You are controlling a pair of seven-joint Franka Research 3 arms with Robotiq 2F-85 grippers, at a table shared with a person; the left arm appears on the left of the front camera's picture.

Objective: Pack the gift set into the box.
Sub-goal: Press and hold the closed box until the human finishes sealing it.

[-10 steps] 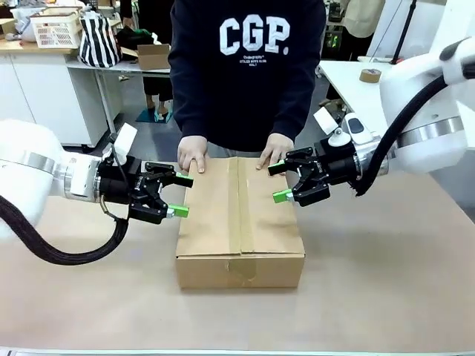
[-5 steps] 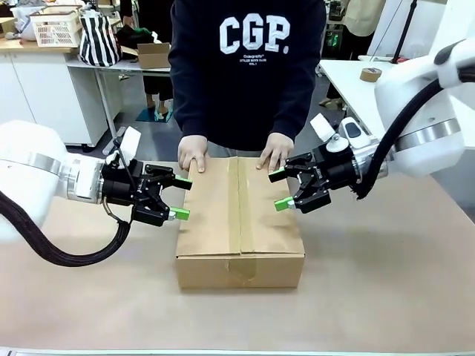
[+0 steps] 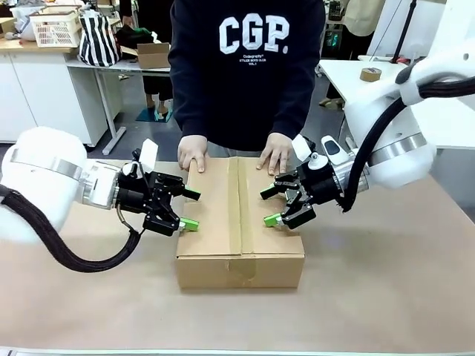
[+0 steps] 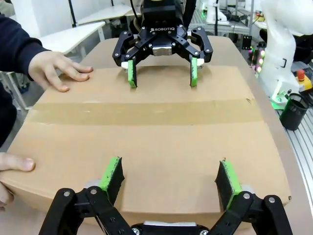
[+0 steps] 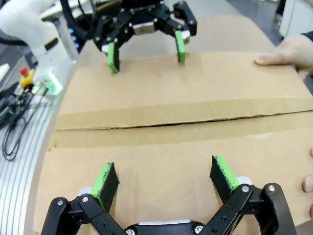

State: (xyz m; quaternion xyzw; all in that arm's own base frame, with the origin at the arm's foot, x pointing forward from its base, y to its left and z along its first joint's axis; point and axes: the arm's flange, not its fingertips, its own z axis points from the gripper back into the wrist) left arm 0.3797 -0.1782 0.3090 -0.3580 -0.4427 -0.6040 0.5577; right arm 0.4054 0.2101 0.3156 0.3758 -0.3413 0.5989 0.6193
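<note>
Tan worktop (image 3: 386, 282), lab room behind: white bench with a striped bag (image 3: 98, 41) and basket (image 3: 56, 30) far left, tape roll (image 3: 370, 75) on a white table far right.

Box (image 3: 239, 222) sits mid-worktop, flaps closed flat, brown tape strip (image 3: 239, 208) running along the centre seam from far edge to near face. In the right wrist view the seam shows a thin dark gap along part of its length.

Person stands at the far side in a dark sweatshirt. Both hands rest flat on the far edge of the box top: one (image 3: 192, 153) at the far-left corner, one (image 3: 275, 152) at the far-right.

Left gripper (image 3: 187, 209) comes in level from the left, jaws released and spread wide, green pads at the box's left top edge; whether they touch the cardboard cannot be told. Left wrist view looks straight across the top, own pads just over the near edge.

Right gripper (image 3: 269, 206) mirrors it from the right, jaws likewise spread and holding nothing, pads just over the right side of the top flap. The two grippers face each other across the seam, well apart.
</note>
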